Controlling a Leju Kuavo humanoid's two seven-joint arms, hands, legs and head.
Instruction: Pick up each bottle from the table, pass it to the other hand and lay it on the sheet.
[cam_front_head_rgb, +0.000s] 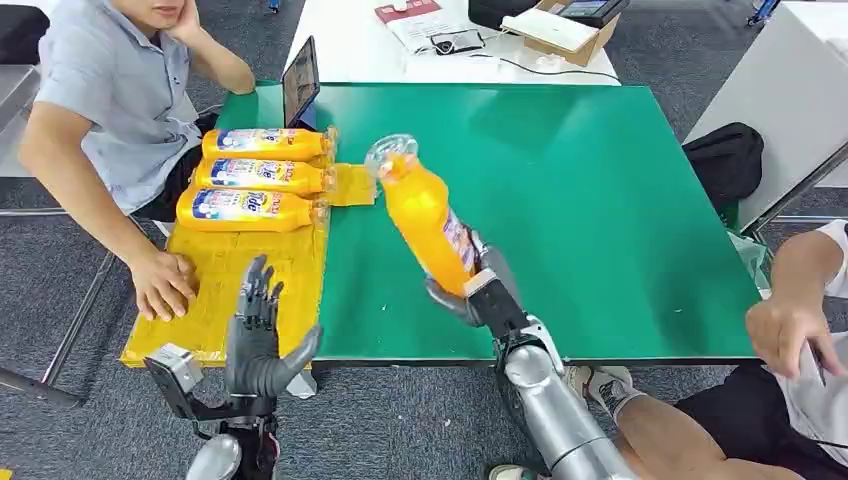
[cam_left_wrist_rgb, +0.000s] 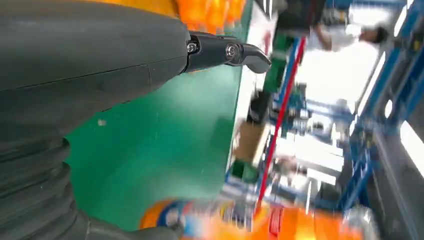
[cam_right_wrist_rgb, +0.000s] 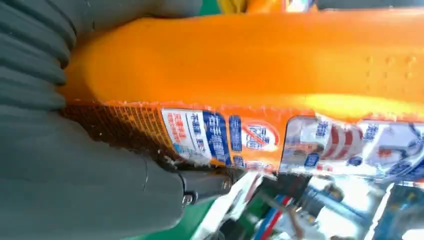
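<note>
Left hand (cam_front_head_rgb: 258, 335): raised at the near edge of the table, its fingers spread apart and upright, nothing held in it; the yellow sheet is just beyond its fingertips.
Green table (cam_front_head_rgb: 600, 200): spread beyond both hands, with the right hand over its near edge.
Yellow sheet (cam_front_head_rgb: 240, 290): laid over the table's left end, just ahead of the left hand and well to the left of the right hand.
Held bottle (cam_front_head_rgb: 425, 215): orange, gripped around its lower body by the right hand, tilted with its clear cap end pointed up and away from that hand, towards the sheet; lifted clear of the table.
Right hand (cam_front_head_rgb: 478, 290): closed around the held bottle, thumb and fingers wrapped on the labelled part.
Three bottles on the sheet (cam_front_head_rgb: 262, 175): laid on their sides in a row at the sheet's far end, beyond the left hand, caps pointed towards the right hand's side.
Person's hand (cam_front_head_rgb: 163, 283): rested on the sheet just left of the left hand.
</note>
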